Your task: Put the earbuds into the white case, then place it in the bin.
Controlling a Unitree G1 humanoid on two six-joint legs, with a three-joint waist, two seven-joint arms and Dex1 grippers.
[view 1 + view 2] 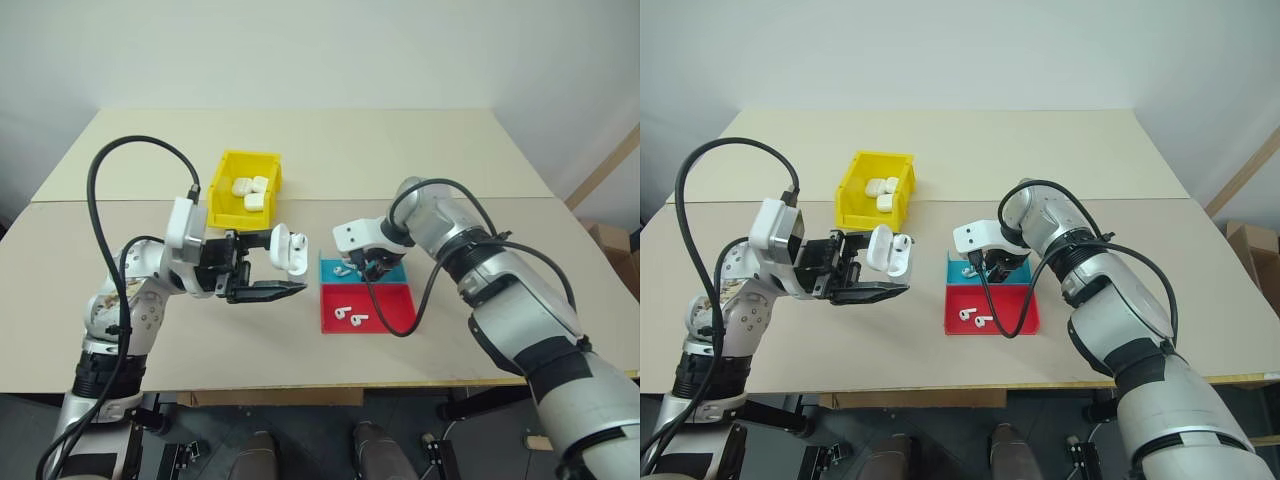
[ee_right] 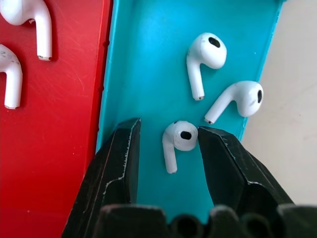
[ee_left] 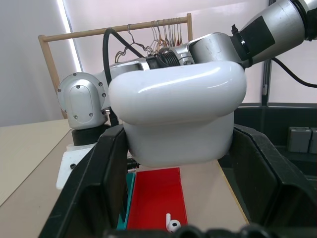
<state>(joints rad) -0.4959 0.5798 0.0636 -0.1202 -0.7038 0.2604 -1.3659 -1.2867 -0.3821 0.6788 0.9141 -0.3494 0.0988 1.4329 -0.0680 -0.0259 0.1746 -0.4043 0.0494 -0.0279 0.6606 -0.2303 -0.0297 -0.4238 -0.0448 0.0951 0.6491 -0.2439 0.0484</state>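
Right pincer [image 2: 166, 144] apart around an earbud [image 2: 177, 141] in the teal tray [image 2: 143, 59]: centre, then close gently. Left pincer [image 3: 173, 163] clamped on open case [image 1: 288, 248]; keep level.

Earbuds [image 2: 181, 141] in tray [image 2: 143, 59], btwn fingers [image 2: 121, 158]

Beige table [image 1: 420, 150]: yellow bin [image 1: 222, 191], teal-red tray [image 1: 400, 312].

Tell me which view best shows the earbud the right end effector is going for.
Right wrist view: the earbud lies in the teal tray between the right end effector fingers, one touching it. In both eye views the end effector hides it.
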